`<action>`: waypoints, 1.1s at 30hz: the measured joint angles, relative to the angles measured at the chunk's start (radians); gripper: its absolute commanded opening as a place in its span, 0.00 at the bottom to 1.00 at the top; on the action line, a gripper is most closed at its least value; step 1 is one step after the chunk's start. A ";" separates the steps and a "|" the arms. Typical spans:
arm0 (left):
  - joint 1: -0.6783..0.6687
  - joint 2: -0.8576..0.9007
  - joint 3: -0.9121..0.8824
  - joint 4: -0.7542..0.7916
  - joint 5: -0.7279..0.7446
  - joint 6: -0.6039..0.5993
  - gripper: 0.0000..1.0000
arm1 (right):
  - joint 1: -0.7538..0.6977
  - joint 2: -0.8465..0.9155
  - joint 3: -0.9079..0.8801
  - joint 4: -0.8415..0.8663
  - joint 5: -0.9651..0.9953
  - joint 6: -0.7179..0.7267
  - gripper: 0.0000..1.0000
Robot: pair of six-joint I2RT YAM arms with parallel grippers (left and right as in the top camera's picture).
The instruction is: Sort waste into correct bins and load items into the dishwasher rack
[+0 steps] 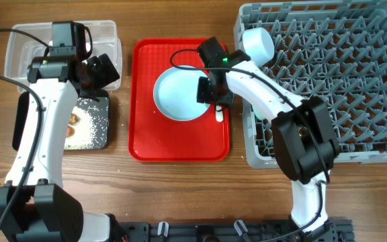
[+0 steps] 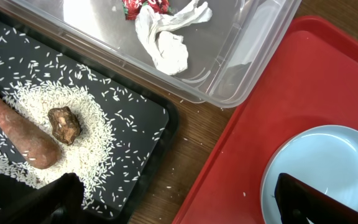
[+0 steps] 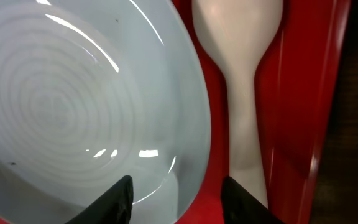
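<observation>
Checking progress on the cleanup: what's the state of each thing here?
Plate, flat on red tray.
Spoon, lying beside plate.
Bowl, in rack corner.
Tub, holding wrapper and tissue.
Black tray, holding rice, carrot, lump.
Left gripper, open.
Right gripper, open astride plate rim.

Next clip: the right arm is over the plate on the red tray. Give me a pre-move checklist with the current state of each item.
1. Plate rim between the right hand's fingers: ok.
2. Right hand closed on the plate: not ok, its jaws stand apart.
3. White spoon out of the grasp: cannot tell; it lies right beside the rim, at the outer finger.
4. Left hand open and holding nothing: ok.
5. Free pegs in the dishwasher rack: ok, only two dishes show in it.
</observation>
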 measured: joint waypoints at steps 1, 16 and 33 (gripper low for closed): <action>0.000 0.000 0.000 0.000 0.000 0.000 1.00 | 0.001 0.002 -0.001 0.000 0.000 0.005 0.41; 0.000 0.000 0.000 0.000 0.000 0.000 1.00 | -0.005 0.058 0.002 0.057 -0.069 0.028 0.04; 0.000 0.000 0.000 0.000 0.000 0.000 1.00 | -0.152 -0.274 0.155 0.024 0.119 -0.174 0.04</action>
